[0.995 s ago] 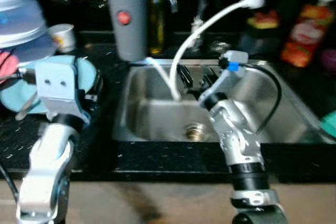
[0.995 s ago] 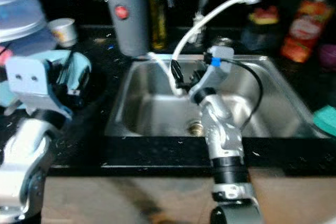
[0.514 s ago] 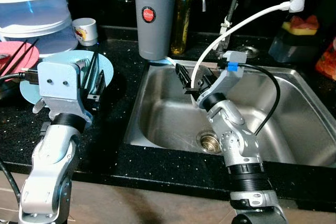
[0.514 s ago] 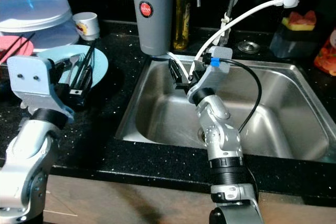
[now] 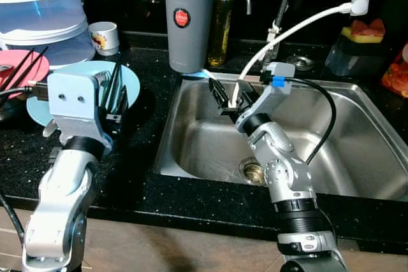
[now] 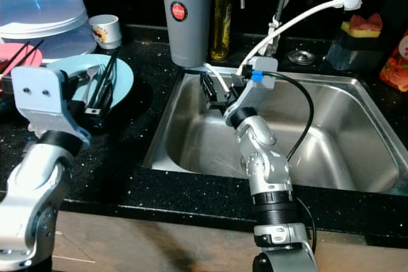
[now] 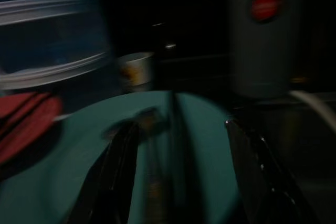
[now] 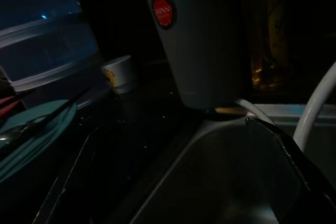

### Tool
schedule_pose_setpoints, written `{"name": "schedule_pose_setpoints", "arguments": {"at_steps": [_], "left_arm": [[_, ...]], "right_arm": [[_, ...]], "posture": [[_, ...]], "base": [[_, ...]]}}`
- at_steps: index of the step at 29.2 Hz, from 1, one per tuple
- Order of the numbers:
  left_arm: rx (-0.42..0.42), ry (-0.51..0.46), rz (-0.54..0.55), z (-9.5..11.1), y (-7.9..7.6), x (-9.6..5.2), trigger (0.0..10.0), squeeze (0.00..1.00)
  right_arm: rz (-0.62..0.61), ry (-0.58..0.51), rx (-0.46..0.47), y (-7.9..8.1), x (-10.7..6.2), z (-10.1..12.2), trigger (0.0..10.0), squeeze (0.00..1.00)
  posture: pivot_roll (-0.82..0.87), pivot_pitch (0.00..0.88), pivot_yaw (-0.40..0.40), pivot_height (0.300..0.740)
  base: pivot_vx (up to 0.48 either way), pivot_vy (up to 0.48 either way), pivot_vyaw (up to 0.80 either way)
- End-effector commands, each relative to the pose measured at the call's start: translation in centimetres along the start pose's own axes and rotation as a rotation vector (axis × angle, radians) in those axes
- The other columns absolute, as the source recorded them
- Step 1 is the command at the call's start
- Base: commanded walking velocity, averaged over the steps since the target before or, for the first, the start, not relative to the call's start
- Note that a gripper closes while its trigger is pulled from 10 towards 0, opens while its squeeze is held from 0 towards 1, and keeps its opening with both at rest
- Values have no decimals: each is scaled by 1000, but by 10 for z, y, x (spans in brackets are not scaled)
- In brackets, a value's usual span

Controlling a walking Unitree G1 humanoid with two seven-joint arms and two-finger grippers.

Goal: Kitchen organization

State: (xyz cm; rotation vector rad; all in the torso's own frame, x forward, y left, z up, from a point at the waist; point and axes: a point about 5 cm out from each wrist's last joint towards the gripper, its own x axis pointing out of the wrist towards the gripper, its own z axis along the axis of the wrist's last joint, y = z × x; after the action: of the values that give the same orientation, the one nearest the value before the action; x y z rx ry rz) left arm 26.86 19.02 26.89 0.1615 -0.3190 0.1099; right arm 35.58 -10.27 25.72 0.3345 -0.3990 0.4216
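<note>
Here, a grey water-filter jug [image 5: 189, 20] bearing a red round label reading "JAPAN" is standing at upper centre behind the steel sink [image 5: 357, 151], while the right gripper [image 5: 224, 97], jaws apart, is hovering beside a white hose [image 5: 290, 30] and the left gripper [image 5: 113, 100], jaws apart, is hanging over a light-blue plate [image 5: 131, 78] holding cutlery at left.

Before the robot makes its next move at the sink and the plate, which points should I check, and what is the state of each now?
1. Left gripper open over the light blue plate: ok, fingers are apart in the left wrist view.
2. Left gripper holds nothing: ok, the utensils lie on the plate.
3. Right gripper open: ok, fingers are apart in the right wrist view.
4. Right gripper apart from the white hose: cannot tell, the hose passes very close beside it.
5. Right gripper apart from the grey dispenser: ok, a gap shows.
6. Sink basin dry: cannot tell.
</note>
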Motion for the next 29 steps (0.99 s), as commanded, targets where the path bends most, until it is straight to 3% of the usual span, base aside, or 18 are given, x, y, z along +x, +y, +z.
{"name": "schedule_pose_setpoints", "arguments": {"at_steps": [1,5,12,13,15,18,20,21,22,26,29], "left_arm": [[72,17,65,3,14,2,10000,0],[98,-39,22,18,15,6,10000,0],[118,-13,24,19,22,2,10000,0],[64,-57,28,23,30,-5,10000,0],[38,-81,15,26,32,-8,10000,0],[44,-144,-61,32,32,-18,10000,0],[25,-129,-229,29,21,-29,10000,0],[25,-129,-229,29,21,-29,10000,0],[4,-123,-367,27,10,-42,10000,0],[-1,-75,-447,16,2,-59,10000,0],[2,-21,-429,5,4,-64,10000,0]], "right_arm": [[33,-6,17,3,4,2,10000,0],[75,13,6,4,9,3,10000,0],[185,41,-17,15,14,4,10000,0],[227,48,-17,20,17,4,10000,0],[242,51,-14,21,18,4,10000,0],[286,63,-23,24,20,3,10000,0],[326,73,-32,29,22,2,10000,0],[326,73,-32,29,22,2,10000,0],[352,79,-35,31,23,1,10000,0],[360,80,-34,30,24,1,10000,0],[363,82,-34,30,24,0,10000,0]], "posture": [[74,48,-2,740],[77,52,-6,740],[80,60,-10,740],[91,65,-16,740],[91,65,-16,740],[96,67,-18,740],[102,71,-19,740],[102,71,-19,740],[107,71,-20,740],[109,73,-18,740],[111,75,-16,740]], "base": [[0,0,0],[0,0,0],[0,0,0],[0,0,0],[0,0,0],[0,0,0],[0,0,0],[0,0,0],[0,0,0],[0,0,0],[0,0,0]]}}
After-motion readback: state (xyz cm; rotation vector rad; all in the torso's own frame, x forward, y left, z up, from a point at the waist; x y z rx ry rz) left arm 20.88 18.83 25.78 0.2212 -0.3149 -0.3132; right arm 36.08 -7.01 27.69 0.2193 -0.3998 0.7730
